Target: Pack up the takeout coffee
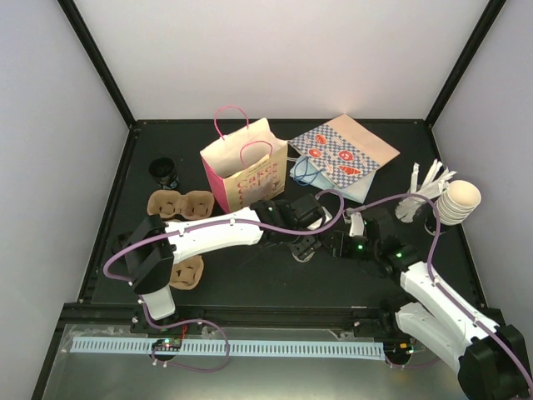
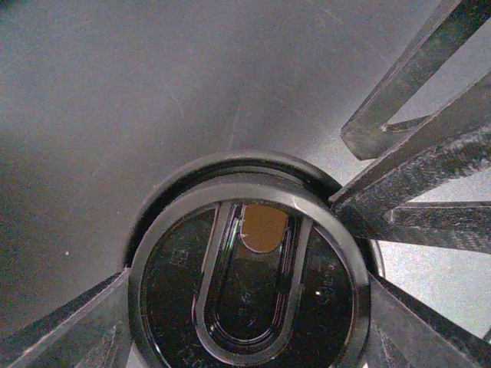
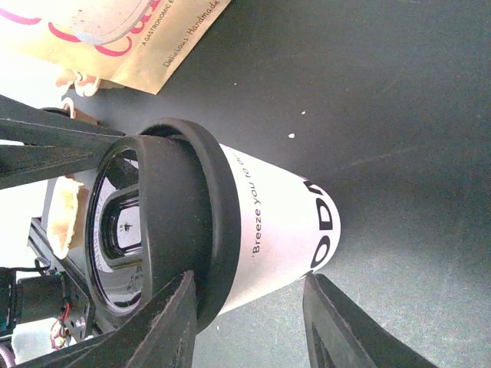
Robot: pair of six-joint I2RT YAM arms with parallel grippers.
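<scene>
In the middle of the desk (image 1: 250, 283), on the near side of the standing pink bag (image 1: 241, 171), you have the takeout coffee (image 3: 284, 222): a white paper cup with dark print on its side, topped by a black lid (image 2: 249, 253). Both of your arms meet over it.

Your left hand (image 2: 249, 280) comes down from above. Its fingers (image 2: 69, 330) are spread wide and lie against the lid's rim on both sides, so it has hold of the cup by the lid.

Your right hand (image 3: 249, 284) reaches in from the right. Its fingers (image 3: 337, 330) are beside the cup's body, parted and not pressed on it, with a sliver of desk showing beside the base.

A blue patterned bag (image 1: 346, 154) lies flat at the far right of the pink one. A stack of cream cups (image 1: 458, 200) stands at the right edge, and a cardboard cup carrier (image 1: 179, 202) lies to the left.
</scene>
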